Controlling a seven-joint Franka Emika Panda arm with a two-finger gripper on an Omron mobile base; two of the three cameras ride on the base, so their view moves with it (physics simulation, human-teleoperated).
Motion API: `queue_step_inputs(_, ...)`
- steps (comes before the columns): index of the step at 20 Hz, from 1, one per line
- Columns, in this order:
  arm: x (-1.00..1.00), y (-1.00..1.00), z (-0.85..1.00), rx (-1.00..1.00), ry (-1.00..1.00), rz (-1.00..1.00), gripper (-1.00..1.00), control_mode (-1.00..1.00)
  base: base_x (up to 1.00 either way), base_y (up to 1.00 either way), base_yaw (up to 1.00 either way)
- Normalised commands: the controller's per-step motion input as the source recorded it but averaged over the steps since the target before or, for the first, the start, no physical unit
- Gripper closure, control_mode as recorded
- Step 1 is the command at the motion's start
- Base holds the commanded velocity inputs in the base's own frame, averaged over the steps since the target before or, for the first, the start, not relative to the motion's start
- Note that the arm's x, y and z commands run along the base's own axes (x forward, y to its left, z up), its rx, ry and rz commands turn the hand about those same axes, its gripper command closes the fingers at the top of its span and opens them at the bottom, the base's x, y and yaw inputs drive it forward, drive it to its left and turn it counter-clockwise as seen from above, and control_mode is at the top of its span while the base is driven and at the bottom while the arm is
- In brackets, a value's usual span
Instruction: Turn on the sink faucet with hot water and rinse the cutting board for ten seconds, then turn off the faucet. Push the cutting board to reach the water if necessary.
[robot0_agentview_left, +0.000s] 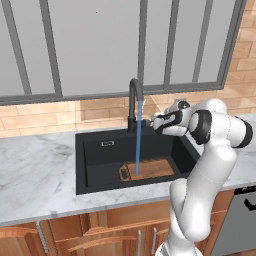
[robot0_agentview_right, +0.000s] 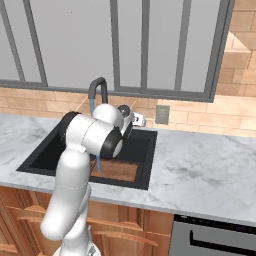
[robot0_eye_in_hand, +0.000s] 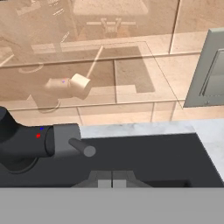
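Tool (robot0_agentview_left: 150, 122) closed by faucet (robot0_agentview_left: 134, 102), water (robot0_agentview_left: 138, 137) running

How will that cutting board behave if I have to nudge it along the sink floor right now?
The cutting board is a flat wooden slab, so it should stay stiff and slide rather than roll or tip. It lies flat in the sink with the water landing on it, so it is probably wet and slippery. It looks thin, likely light.
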Motion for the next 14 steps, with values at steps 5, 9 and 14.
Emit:
queue_step_inputs(5,0.0,0.0,0.0,0.0,0.0,0.0,1.0,-1.0,0.0,0.0,0.0)
queue_step_inputs(9,0.0,0.0,0.0,0.0,0.0,0.0,1.0,-1.0,0.0,0.0,0.0)
queue_step_inputs(14,0.0,0.0,0.0,0.0,0.0,0.0,1.0,-1.0,0.0,0.0,0.0)
